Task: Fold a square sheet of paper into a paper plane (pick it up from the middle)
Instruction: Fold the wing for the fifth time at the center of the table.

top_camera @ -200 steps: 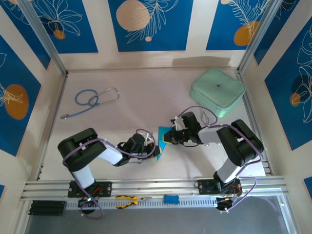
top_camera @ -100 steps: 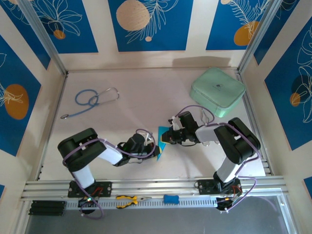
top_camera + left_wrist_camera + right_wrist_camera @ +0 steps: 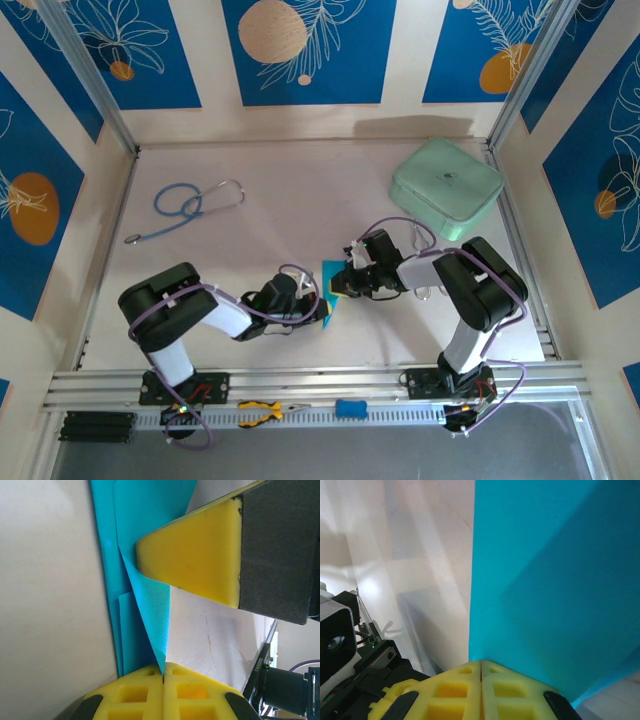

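Paper (image 3: 332,283) sat mid-tabletop (image 3: 300,200), between my arms. Left jaws clamped shut on one edge, right jaws pinched shut on the opposite side. Folded layers and creases showed, no dart shape yet. My judgement: partway through, nose and wing folds left.

The square sheet of paper (image 3: 331,275) lies between left claw (image 3: 321,306) and right claw (image 3: 344,283).

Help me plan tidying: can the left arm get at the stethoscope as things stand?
Likely yes: open table leads to the stethoscope, but the left gripper is shut on the paper and must release first.
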You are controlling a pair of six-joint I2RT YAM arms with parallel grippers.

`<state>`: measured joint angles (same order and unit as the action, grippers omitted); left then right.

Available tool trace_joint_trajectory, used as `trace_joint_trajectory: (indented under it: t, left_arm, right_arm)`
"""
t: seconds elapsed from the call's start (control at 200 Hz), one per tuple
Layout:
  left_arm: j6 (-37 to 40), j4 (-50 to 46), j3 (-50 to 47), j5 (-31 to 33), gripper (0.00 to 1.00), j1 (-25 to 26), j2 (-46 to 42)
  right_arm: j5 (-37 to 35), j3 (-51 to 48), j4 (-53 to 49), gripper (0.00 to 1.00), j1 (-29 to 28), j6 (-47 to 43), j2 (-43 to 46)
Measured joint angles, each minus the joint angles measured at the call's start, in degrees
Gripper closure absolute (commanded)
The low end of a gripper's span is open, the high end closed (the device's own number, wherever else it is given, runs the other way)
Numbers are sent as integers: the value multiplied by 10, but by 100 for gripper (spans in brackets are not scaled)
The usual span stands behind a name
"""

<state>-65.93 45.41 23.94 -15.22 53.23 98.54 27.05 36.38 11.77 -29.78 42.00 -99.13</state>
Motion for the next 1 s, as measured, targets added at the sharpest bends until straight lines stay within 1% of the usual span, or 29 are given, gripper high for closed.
trace_joint_trajectory:
  t: [0.195,0.31,0.385,0.445,0.625,0.69,0.815,0.9,1.0]
  left_arm:
    - [5,0,1,-7,85,-2,-1]
    - [16,-4,2,-16,83,-3,-6]
    - [22,-9,2,-18,83,-3,-9]
    - [30,-19,2,-19,86,-3,-14]
    - [47,-53,3,-28,91,-5,-26]
    - [49,-61,7,-31,100,-5,-27]
    - [56,-70,10,-40,100,-5,-27]
    - [60,-72,11,-46,93,-7,-27]
    - [63,-74,12,-57,92,-10,-27]
  right_arm:
    - [1,26,-38,92,-5,0,-13]
    - [-1,38,-53,92,-9,0,-18]
    - [-1,45,-59,93,-11,0,-23]
    - [-2,49,-64,93,-12,0,-24]
    - [-11,56,-74,93,-17,0,-25]
    - [-13,56,-76,93,-18,0,-25]
    - [-16,59,-82,93,-19,0,-25]
    - [-18,60,-82,93,-21,0,-25]
    - [-18,61,-84,93,-21,0,-25]
